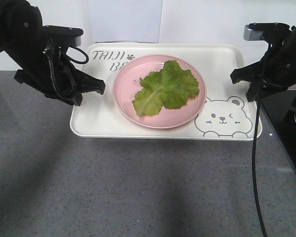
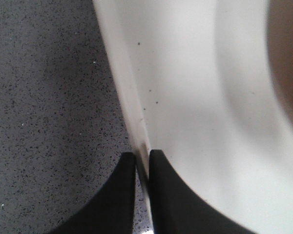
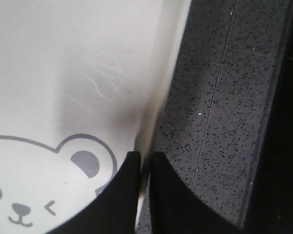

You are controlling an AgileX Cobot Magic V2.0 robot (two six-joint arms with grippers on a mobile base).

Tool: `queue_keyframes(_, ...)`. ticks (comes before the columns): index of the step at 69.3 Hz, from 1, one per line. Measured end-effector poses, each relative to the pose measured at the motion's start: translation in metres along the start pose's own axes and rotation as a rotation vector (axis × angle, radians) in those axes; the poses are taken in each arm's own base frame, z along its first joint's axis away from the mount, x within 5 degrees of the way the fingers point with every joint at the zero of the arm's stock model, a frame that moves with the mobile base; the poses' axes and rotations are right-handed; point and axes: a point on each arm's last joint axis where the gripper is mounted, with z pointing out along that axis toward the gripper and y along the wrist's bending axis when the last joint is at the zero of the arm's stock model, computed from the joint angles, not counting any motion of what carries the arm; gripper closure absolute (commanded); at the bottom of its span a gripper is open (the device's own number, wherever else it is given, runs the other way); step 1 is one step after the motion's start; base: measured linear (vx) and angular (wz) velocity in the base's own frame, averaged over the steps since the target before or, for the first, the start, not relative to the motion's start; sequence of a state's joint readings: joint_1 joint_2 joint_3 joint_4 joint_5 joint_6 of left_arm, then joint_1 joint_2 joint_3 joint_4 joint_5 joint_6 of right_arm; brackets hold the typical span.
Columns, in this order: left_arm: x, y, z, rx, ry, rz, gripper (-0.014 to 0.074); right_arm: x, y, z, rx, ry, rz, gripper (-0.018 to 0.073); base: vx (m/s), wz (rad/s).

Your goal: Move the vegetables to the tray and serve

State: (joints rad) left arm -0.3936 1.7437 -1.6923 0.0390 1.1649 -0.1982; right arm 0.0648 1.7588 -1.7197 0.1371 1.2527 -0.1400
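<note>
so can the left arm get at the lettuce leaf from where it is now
Probably not right away. The left gripper is shut on the tray rim, so it would have to let go first. The lettuce leaf itself lies uncovered on the pink plate.

Green lettuce leaf [image 1: 166, 88], pink plate [image 1: 126, 86], cream tray [image 1: 96, 121] with grey bear print [image 1: 224, 118], speckled dark-grey countertop [image 1: 128, 187], black grippers.

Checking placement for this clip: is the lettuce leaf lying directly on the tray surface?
No, the lettuce leaf lies on the round pink plate, which itself sits on the cream tray.
</note>
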Motion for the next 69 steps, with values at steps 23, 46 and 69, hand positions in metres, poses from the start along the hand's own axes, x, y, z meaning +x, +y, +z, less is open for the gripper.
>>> queue_keyframes(23,0.0000,0.0000,0.0000,0.000,0.000,0.001,0.0602,0.0000,0.0000,0.0000,0.000,0.000,0.000,0.0565,0.00,0.00)
queue_keyframes(46,0.0000,0.0000,0.0000,0.000,0.000,0.001,0.0602,0.0000,0.0000,0.0000,0.000,0.000,0.000,0.0565,0.00,0.00)
queue_keyframes(69,0.0000,0.0000,0.0000,0.000,0.000,0.001,0.0602,0.0000,0.0000,0.0000,0.000,0.000,0.000,0.0565,0.00,0.00)
